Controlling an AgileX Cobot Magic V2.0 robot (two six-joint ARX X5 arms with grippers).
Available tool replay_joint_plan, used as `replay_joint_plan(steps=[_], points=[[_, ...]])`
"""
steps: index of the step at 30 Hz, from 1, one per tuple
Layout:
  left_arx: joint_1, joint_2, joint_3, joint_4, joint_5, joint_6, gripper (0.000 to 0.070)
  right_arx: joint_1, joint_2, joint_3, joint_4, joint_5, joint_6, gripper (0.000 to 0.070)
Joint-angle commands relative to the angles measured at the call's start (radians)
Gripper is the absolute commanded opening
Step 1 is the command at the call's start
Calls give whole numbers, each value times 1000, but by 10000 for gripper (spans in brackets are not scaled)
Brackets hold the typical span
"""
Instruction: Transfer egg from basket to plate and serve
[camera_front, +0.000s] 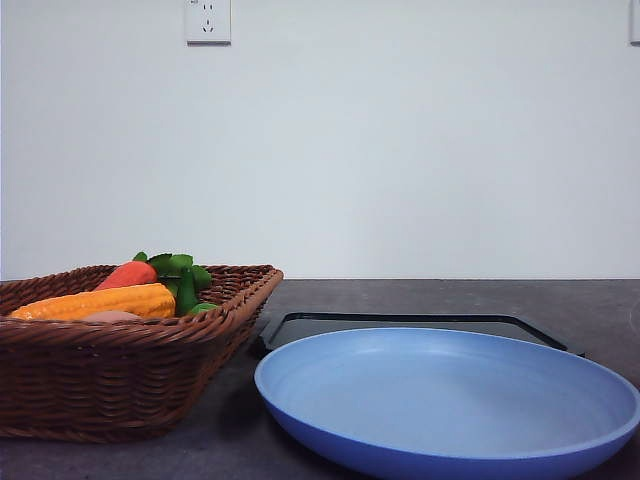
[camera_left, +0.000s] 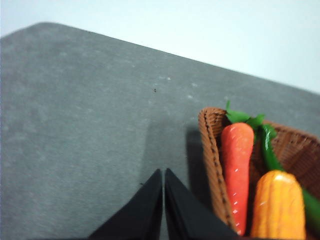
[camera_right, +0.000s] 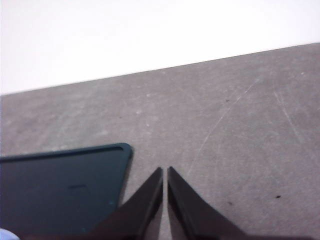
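The brown wicker basket (camera_front: 120, 375) stands at the front left of the table. Only a sliver of the pinkish-tan egg (camera_front: 110, 316) peeks over its near rim, just below the corn. The light blue plate (camera_front: 450, 400) lies empty at the front right. In the left wrist view, my left gripper (camera_left: 163, 174) is shut with nothing in it, over bare table just outside the basket's wall (camera_left: 212, 160). My right gripper (camera_right: 165, 171) is also shut and holds nothing, hovering over the table beside the corner of the black tray (camera_right: 60, 190).
A corn cob (camera_front: 100, 301), a carrot (camera_front: 127, 274) and green pods (camera_front: 185, 282) share the basket; the carrot (camera_left: 237, 165) and corn (camera_left: 277, 207) lie close to my left gripper. The black tray (camera_front: 400, 322) lies flat behind the plate. A white wall backs the table.
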Motion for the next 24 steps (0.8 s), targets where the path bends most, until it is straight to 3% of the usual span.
replay_joint_plan(steps=[1, 5, 12, 18, 24], points=[[1, -2, -26, 24, 5, -83, 0, 3, -3, -2, 9, -4, 60, 0], [1, -1, -16, 31, 50, -92, 0, 3, -3, 19, -31, -21, 95, 0], [1, 69, 96, -95, 65, -96, 0, 3, 23, 134, -175, -26, 116, 0], [1, 224, 221, -97, 113, -87, 0, 3, 142, 275, -247, -39, 116, 0], [-1, 443, 373, -107, 218, -39, 0, 3, 318, 436, -294, -118, 77, 0]])
